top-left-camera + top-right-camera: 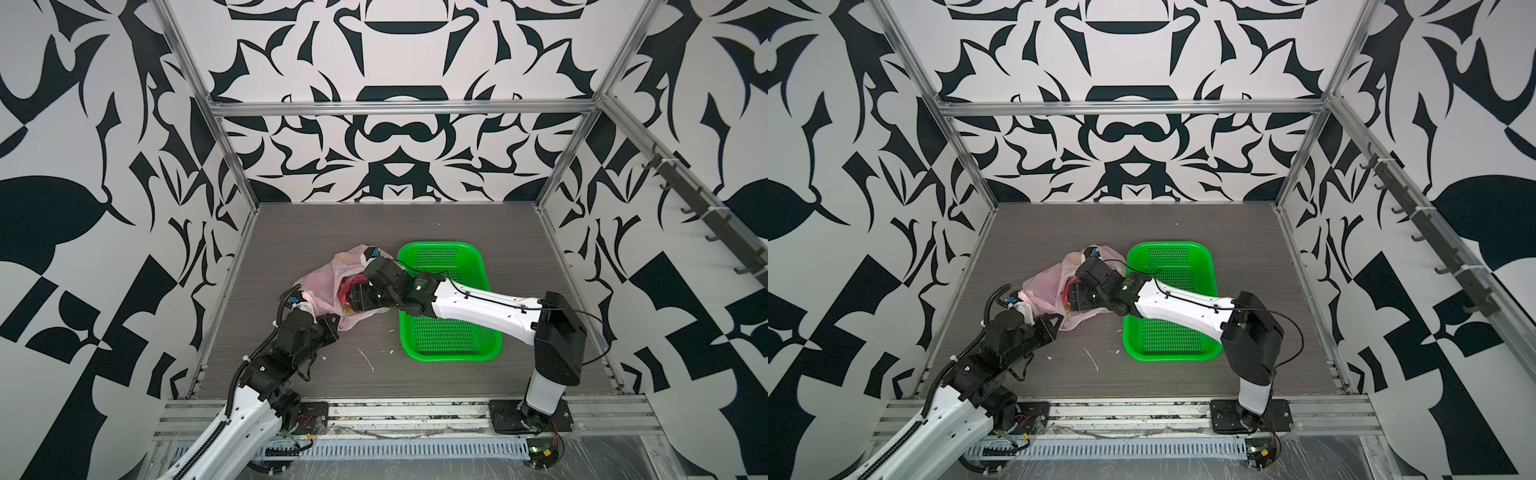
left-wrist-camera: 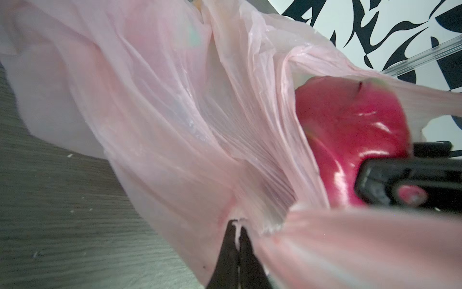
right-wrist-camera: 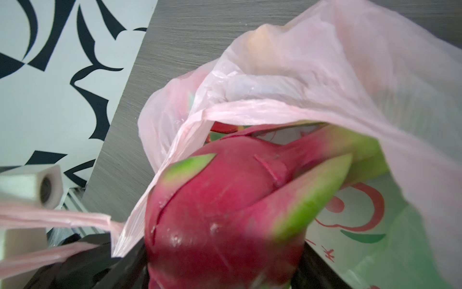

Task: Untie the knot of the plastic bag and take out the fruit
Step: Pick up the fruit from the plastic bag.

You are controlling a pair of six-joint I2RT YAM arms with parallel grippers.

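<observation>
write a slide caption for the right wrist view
Dragon fruit clamped between the jaws inside the open pink plastic bag

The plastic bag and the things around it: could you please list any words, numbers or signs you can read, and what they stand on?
No text reads clearly in any view.
plastic bag: red printed marks form a swirl logo, no letters; small red characters beside it, too blurred to read.
green basket: no marking visible.

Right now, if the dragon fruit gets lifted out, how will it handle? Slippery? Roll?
The dragon fruit shows glossy highlights, so probably slick. Rounded body would likely roll once set down, though its green scales might brake it. The plastic bag drapes over it and may snag.
</observation>
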